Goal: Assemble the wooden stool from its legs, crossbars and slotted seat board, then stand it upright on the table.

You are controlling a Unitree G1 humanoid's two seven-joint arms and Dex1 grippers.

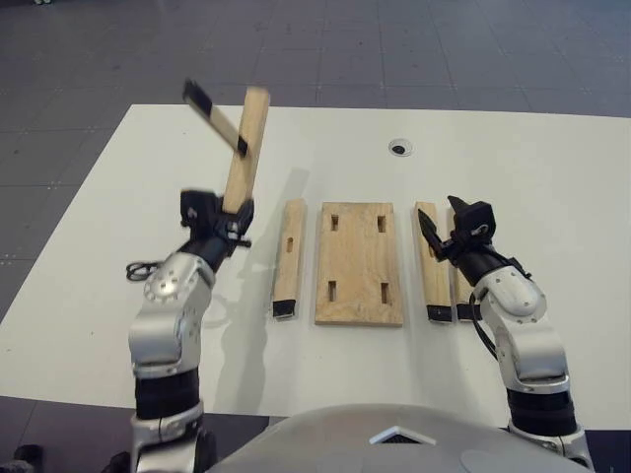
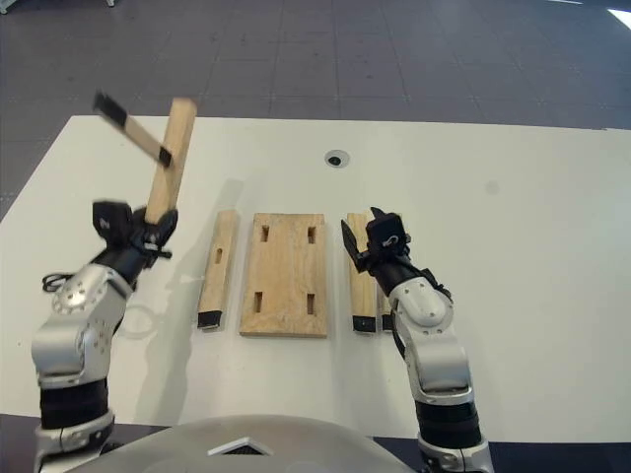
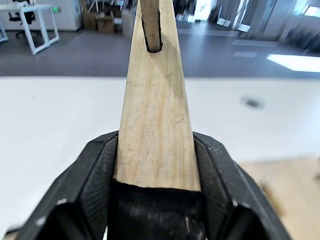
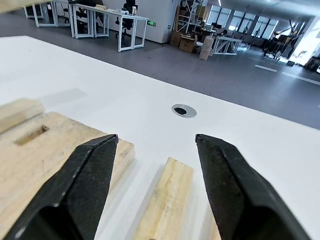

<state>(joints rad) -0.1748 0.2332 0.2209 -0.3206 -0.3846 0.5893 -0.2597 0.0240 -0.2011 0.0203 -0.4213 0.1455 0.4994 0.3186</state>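
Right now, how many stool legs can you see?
4. One leg is raised in the left pincer, a crossbar through it. One lies left of the seat board. Two lie right of it, the outer partly hidden by the right arm.

the seat board (image 1: 359,262) lies flat on the table (image 1: 552,177), nearer its left edge than its right and nearer the near edge, its long sides running from near to far. the left leg (image 1: 289,258) lies just beside the board's left side, parallel to it and not touching. on the board's right lie two more, side by side. the inner right leg (image 1: 431,261) is next to the board. the outer right leg (image 1: 460,286) is beyond it, partly under my right claw (image 1: 446,225), which hangs over both. my left claw (image 1: 222,219) is over the table's left part, and the raised leg (image 1: 246,148) in it stands up off the table, tilted. a crossbar (image 1: 212,110) sticks through its upper part. a cable hole (image 1: 399,148) sits behind the board, toward the far edge.
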